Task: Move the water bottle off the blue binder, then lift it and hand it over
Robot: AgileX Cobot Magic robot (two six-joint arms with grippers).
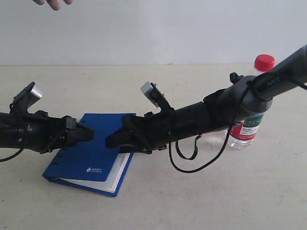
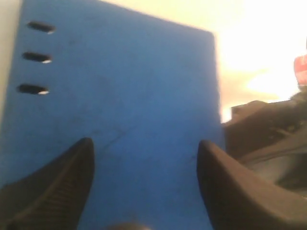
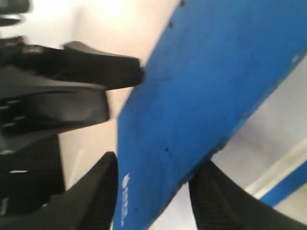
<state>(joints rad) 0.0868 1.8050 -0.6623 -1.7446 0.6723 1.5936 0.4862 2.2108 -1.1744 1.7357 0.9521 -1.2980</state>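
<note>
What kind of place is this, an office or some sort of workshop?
Probably a robot test bench: two black robot arms over a plain beige tabletop, a blank white wall, and a royal-blue ring binder and a clear plastic red-capped water bottle as props.

The exterior camera stands off the table [image 1: 192, 201], a little above it, facing across to a pale wall [image 1: 153, 33]. It is wide enough to take in both arms, with the blue binder [image 1: 96, 148] at 8 o'clock from the picture's middle and the water bottle [image 1: 249, 127] at 3 o'clock. The left wrist camera sits just behind the left gripper [image 2: 144, 143], looking along it at the binder's cover from very near. The right wrist camera does likewise behind the right gripper [image 3: 159, 160], from the opposite side and rolled askew. All three views share the cover — each wrist view also catches the other gripper.
</note>
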